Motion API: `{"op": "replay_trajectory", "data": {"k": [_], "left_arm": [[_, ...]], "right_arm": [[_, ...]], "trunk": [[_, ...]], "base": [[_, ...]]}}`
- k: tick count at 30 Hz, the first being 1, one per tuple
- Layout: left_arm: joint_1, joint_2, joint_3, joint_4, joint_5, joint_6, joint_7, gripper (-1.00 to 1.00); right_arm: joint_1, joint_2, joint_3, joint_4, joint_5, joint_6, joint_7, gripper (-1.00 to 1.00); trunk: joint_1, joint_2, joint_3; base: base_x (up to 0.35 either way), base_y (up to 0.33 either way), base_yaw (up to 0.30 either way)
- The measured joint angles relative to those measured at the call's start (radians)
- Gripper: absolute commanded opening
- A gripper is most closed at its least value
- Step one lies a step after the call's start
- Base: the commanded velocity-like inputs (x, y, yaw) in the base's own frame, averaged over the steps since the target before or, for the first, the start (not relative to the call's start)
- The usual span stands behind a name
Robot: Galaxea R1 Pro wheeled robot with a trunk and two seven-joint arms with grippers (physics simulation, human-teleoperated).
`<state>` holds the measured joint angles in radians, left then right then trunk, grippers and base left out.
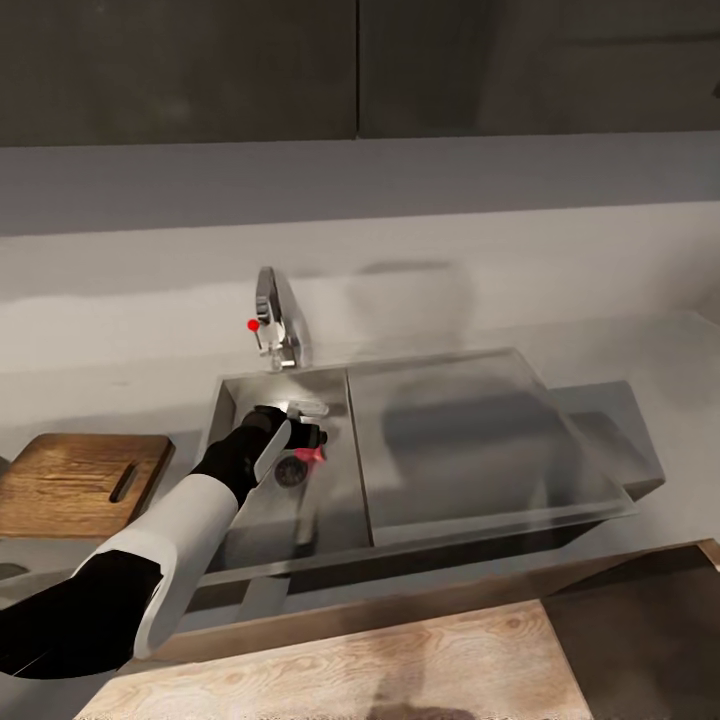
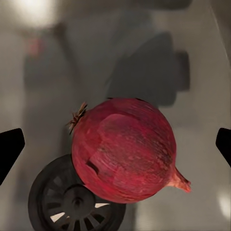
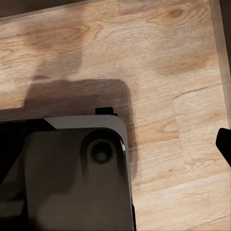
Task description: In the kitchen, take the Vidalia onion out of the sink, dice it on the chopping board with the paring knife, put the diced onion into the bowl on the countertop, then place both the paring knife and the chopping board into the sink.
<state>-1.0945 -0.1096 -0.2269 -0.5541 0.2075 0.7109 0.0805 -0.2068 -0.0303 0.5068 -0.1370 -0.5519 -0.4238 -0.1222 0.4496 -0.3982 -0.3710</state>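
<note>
The Vidalia onion (image 2: 124, 149), a red-skinned bulb, lies on the floor of the sink (image 1: 232, 400), partly over the round drain (image 2: 72, 202). My left gripper (image 1: 305, 428) hangs open just above the onion (image 1: 312, 455), one dark fingertip (image 2: 9, 147) on each side and neither touching it. The chopping board (image 1: 80, 480) lies on the countertop (image 1: 660, 370) left of the sink. My right gripper's fingertip (image 3: 224, 143) stands far out at the picture's edge over wooden floor, holding nothing. The paring knife and the bowl are out of view.
A chrome tap (image 1: 272, 320) with a red-tipped lever stands behind the basin. The flat drainboard (image 1: 470, 440) stretches right of it. The robot's dark base (image 3: 72, 178) sits on the wood floor (image 1: 400, 670) in front of the counter.
</note>
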Motion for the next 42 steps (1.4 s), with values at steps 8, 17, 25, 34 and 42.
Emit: {"op": "replay_trajectory", "data": {"k": [8, 17, 25, 34, 42], "left_arm": [[0.0, 0.001, 0.0, 0.001, -0.001, 0.0, 0.0, 1.0], [0.0, 0.001, 0.0, 0.002, -0.001, 0.0, 0.0, 1.0], [0.0, 0.001, 0.0, 0.002, -0.001, 0.0, 0.0, 1.0], [0.0, 0.0, 0.0, 0.014, -0.002, 0.0, 0.0, 1.0], [0.0, 0.002, 0.0, 0.014, -0.006, 0.0, 0.0, 1.0]], "right_arm": [[0.0, 0.0, 0.0, 0.0, 0.0, 0.0, 0.0, 1.0], [0.0, 0.001, 0.0, 0.0, 0.0, 0.0, 0.0, 1.0], [0.0, 0.001, 0.0, 0.0, 0.0, 0.0, 0.0, 1.0], [0.0, -0.001, 0.001, 0.0, 0.001, 0.0, 0.0, 1.0], [0.0, -0.012, 0.003, 0.0, 0.003, 0.004, 0.009, 1.0]], "trunk": [[0.0, 0.0, -0.013], [0.0, 0.0, -0.028], [0.0, 0.0, -0.041], [0.0, 0.0, -0.051], [0.0, 0.0, -0.052]], "base": [[0.0, -0.001, 0.0], [0.0, 0.0, 0.0], [0.0, 0.0, 0.0], [0.0, 0.0, 0.0], [0.0, 0.0, 0.0]]}}
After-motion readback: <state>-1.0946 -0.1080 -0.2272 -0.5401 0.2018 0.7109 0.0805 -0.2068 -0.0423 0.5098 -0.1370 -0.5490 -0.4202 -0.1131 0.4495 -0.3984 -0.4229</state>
